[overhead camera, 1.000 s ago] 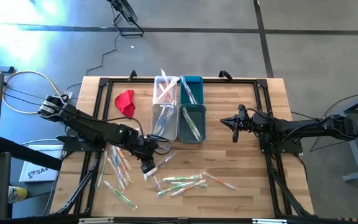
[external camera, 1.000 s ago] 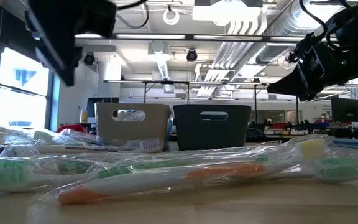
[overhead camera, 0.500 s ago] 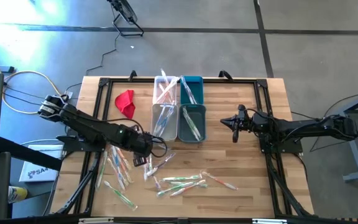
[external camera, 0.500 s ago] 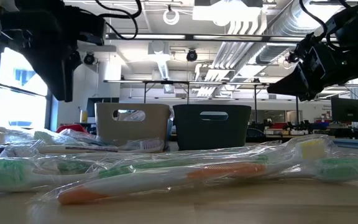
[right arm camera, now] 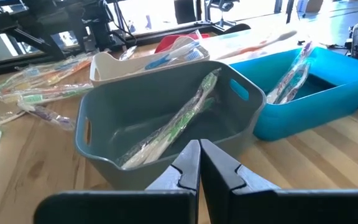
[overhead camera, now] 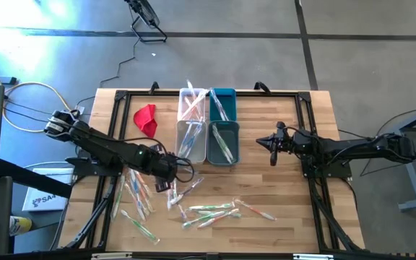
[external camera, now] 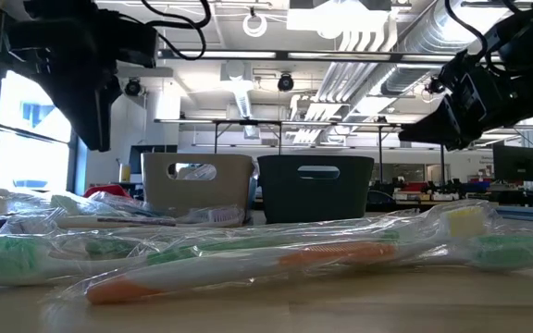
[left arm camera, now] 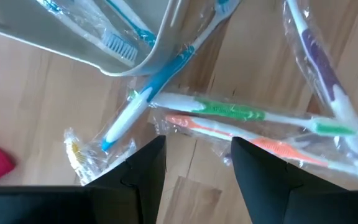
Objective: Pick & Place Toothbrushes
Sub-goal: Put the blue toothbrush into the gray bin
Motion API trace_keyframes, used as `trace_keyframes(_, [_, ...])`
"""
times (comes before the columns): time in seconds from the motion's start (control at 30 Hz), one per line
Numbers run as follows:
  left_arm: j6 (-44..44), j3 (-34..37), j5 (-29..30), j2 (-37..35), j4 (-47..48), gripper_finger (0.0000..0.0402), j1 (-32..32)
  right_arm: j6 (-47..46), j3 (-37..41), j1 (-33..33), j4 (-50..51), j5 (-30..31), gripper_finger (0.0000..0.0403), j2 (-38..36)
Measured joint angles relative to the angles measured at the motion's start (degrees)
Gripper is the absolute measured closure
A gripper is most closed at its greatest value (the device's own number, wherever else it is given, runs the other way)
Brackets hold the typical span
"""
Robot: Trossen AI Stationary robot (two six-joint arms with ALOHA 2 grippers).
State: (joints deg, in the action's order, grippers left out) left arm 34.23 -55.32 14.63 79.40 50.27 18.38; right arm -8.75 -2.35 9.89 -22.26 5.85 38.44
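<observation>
- The toothbrushes [overhead camera: 206, 211] are mostly scattered loose along the front half of the table [overhead camera: 280, 231], with a second bunch nearer the front-left corner. A few are already in the bins at the back middle.
- The left gripper [left arm camera: 194, 163] sits low over the pile just in front of the bins, fingers spread apart with nothing between them. Right past its fingers there's a blue-handled brush [left arm camera: 143, 99], a green one [left arm camera: 229, 111] and an orange one [left arm camera: 241, 132], overlapping.
- The right gripper [right arm camera: 199, 163] is parked over the right side of the table, pointing at the bins, fingers pressed together and holding nothing.
- Handling guess: these weigh next to nothing and the handles are stiff, but the clear wrappers look slick and crinkly, so a pinch on loose film would probably slide or drag a neighbour along. I'd grab across the middle of the handle, where the wrapper sits tight.
- The overlapping ones look like the annoying part, since it's easy to lift two at once.
- Bins: the grey bin [right arm camera: 166, 124] has a green brush lying in it, the teal bin [right arm camera: 309, 87] holds a wrapped one leaning on its wall, the white bin [right arm camera: 123, 65] behind has several, and the pale one by the left gripper [left arm camera: 92, 43] has a few too.
</observation>
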Motion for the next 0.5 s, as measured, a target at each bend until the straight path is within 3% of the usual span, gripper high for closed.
trace_keyframes(0.2, [0.64, 0.03, -0.28, 0.00, -4.27, 0.0226, 0.01, 0.00, 0.00, 0.00, 1.25, 0.00, 0.0399, 0.00])
trace_keyframes(0.4, [-0.02, 0.08, 1.44, 0.00, 1.27, 0.0226, 0.01, 0.00, 0.00, 0.00, 1.40, 0.00, 0.0399, -0.01])
trace_keyframes(0.5, [0.05, 1.86, 1.67, -0.02, -0.23, 0.0226, -0.05, 0.00, 0.00, -0.02, 1.41, 0.00, 0.0399, -0.02])
